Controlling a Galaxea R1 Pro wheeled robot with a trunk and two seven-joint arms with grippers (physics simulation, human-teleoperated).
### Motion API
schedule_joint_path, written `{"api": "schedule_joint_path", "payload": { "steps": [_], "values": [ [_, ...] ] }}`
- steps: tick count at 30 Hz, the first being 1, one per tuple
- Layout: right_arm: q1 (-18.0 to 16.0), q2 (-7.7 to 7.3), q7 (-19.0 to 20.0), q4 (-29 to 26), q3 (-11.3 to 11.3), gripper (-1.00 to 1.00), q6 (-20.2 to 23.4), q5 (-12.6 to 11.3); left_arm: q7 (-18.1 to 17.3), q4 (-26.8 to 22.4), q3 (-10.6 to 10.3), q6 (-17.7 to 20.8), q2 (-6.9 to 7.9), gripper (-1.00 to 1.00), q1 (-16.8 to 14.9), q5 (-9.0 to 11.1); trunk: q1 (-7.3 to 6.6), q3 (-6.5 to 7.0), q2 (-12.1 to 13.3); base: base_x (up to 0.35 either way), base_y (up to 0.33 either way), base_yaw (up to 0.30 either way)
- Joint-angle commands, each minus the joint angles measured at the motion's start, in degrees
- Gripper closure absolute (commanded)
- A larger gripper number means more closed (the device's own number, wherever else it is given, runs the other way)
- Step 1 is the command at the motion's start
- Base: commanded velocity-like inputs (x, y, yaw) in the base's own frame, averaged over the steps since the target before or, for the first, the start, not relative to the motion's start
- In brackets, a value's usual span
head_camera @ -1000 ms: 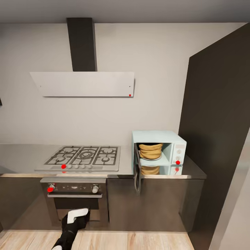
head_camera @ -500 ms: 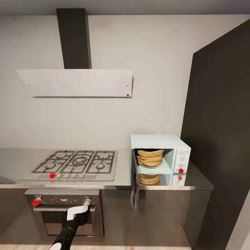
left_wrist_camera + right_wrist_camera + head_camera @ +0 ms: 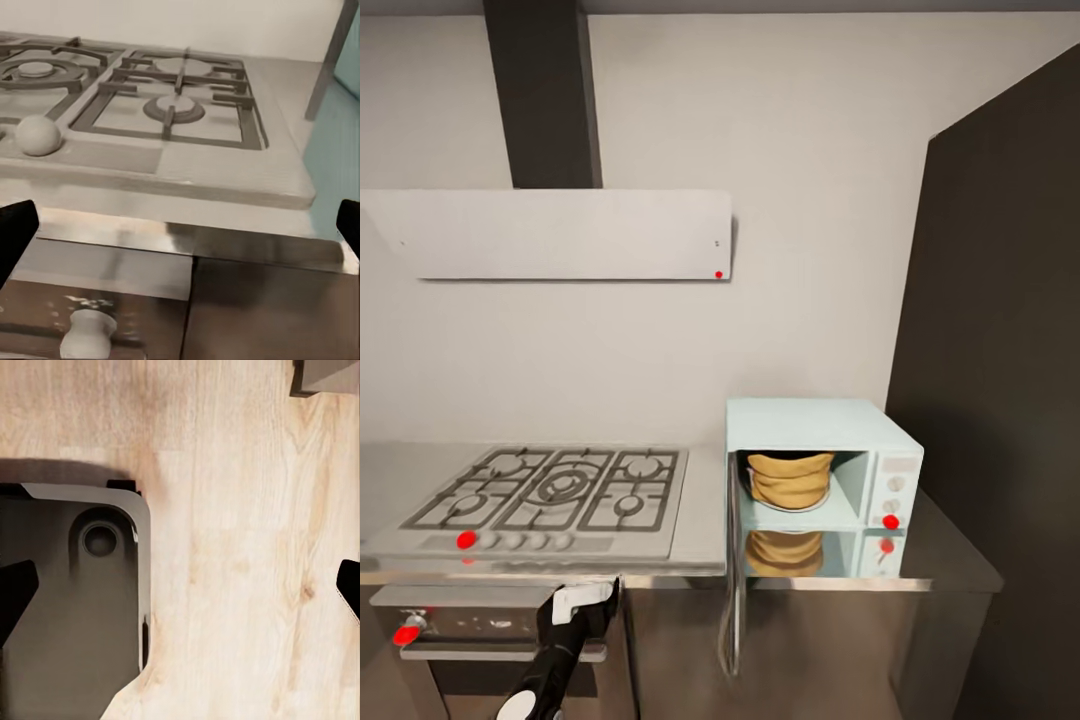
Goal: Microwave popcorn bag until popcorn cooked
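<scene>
The left gripper (image 3: 588,600) hung open and empty below the desk (image 3: 700,500) edge, while the popcorn bag (image 3: 789,478) sat inside the microwave (image 3: 815,470), whose open door (image 3: 733,570) wanted a gentle, square push shut.

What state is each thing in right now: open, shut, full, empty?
Microwave: door swung open.
Popcorn bag: inside the microwave, upright.
Left end effector: open, holding nothing.
Right end effector: open, holding nothing, over the wooden floor.
Gas hob: no flames visible.
</scene>
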Motion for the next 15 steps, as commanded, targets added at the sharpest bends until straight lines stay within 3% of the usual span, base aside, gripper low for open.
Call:
{"api": "schedule_joint_path", "payload": {
  "steps": [1, 5, 8, 12, 14, 15],
  "values": [
    [-0.07, -0.06, -0.26, 0.29, -0.47, -1.0, -0.36, 0.47, 0.1, -0.02, 0.04, -0.05, -0.02, -1.0, -0.01, -0.04, 0.05, -0.02, -0.04, 0.315, -0.078, 0.0],
    [-0.07, 0.09, -0.26, 0.27, -0.47, -1.0, -0.36, 0.45, -0.97, -0.08, -0.03, 0.15, 0.02, -1.0, -0.01, -0.05, 0.05, -0.02, -0.04, 0.209, -0.016, 0.0],
    [-0.08, 0.19, -0.26, 0.3, -0.47, -1.0, -0.36, 0.46, -4.63, -0.09, -0.05, 0.22, 0.03, -1.0, -0.01, -0.08, 0.05, -0.02, -0.04, 0.054, -0.003, 0.0],
    [-0.05, 0.41, -0.26, 0.28, -0.47, -1.0, -0.36, 0.46, -18.81, -2.28, -0.06, 0.27, 0.04, -1.0, -0.01, -0.26, 0.05, -0.02, -0.04, 0.011, -0.001, 0.0],
    [-0.07, 0.84, -0.26, 0.26, -0.47, -1.0, -0.36, 0.45, -28.92, -2.87, -0.06, 0.3, 0.49, -1.0, -0.01, -0.97, 0.05, -0.02, -0.04, 0.001, 0.0, 0.0],
    [-0.08, 0.87, -0.26, 0.26, -0.47, -1.0, -0.36, 0.43, -31.27, -2.92, -0.09, 0.27, 0.64, -1.0, -0.01, -1.35, 0.05, -0.02, -0.04, 0.0, 0.0, 0.0]
  ]
}}
